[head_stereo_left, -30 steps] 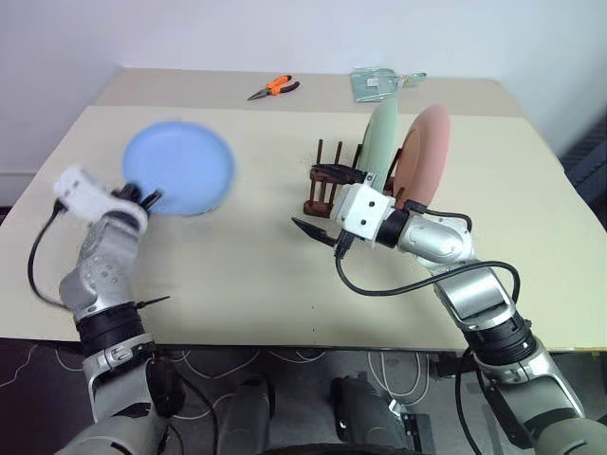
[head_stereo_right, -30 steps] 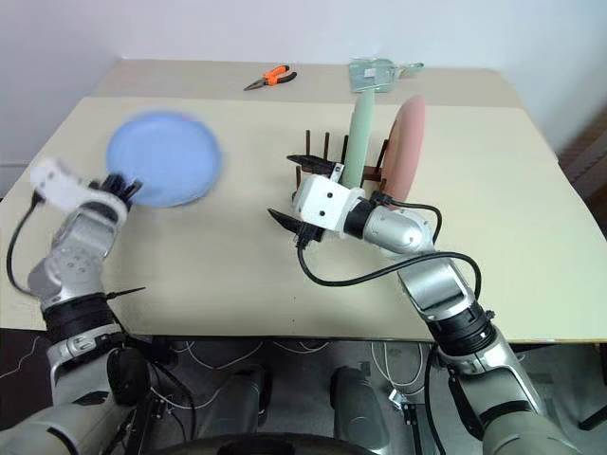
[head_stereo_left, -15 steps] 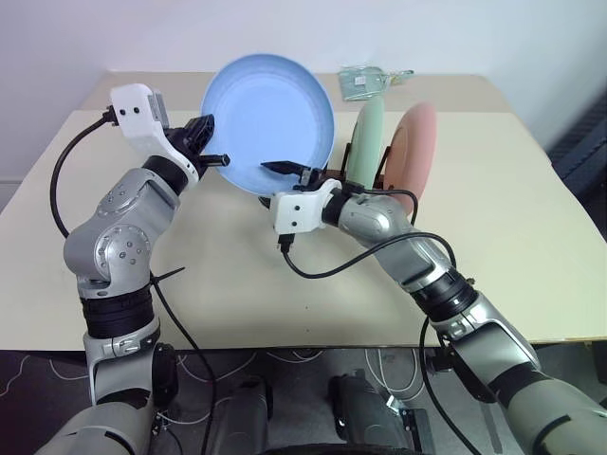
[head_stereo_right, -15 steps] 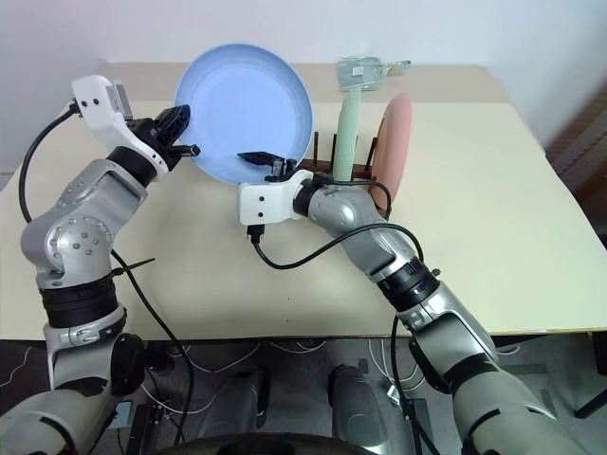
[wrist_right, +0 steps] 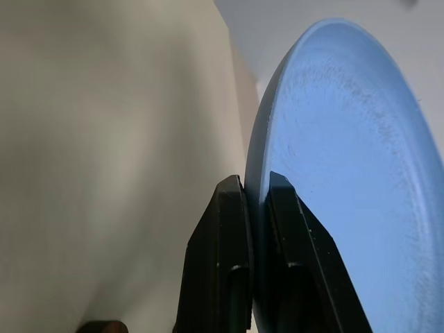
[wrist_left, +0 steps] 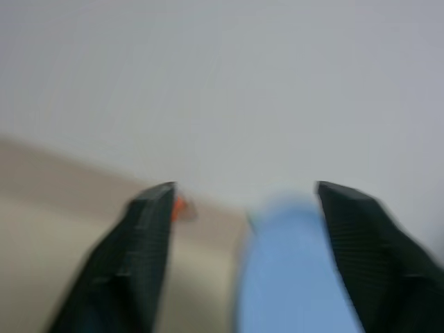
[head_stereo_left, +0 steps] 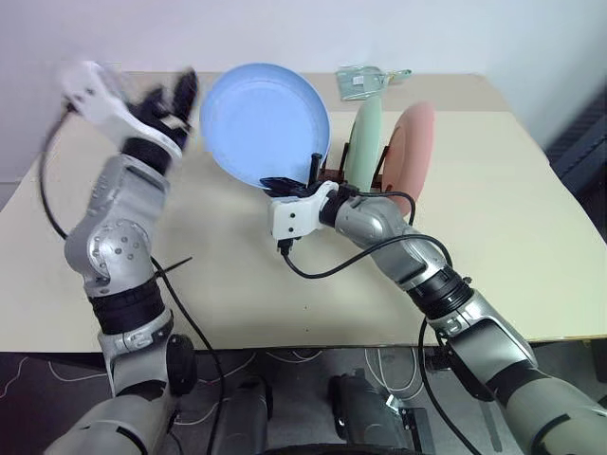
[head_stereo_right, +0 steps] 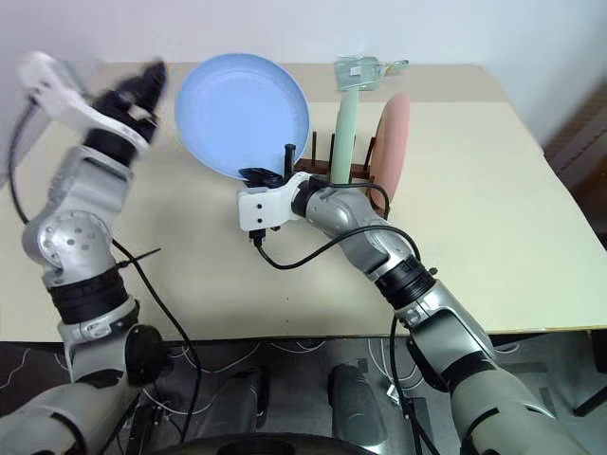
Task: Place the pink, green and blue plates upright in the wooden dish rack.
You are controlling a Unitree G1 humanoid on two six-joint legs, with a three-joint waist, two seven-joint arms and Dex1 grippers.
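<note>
You had the blue plate (head_stereo_left: 265, 121) pinched at its lower rim in the right gripper (wrist_right: 258, 201), jaws clamped on it, upright above the desk (head_stereo_left: 493, 227) just left of the wooden dish rack (head_stereo_left: 327, 173). The green plate (head_stereo_left: 361, 145) and pink plate (head_stereo_left: 412, 149) stood in the rack, hiding most dowels. Your left gripper (head_stereo_left: 169, 98), blurred, hung apart with jaws wide. Orange pliers (wrist_left: 180, 207) and a clear packet (head_stereo_left: 365, 81) lay behind.
</note>
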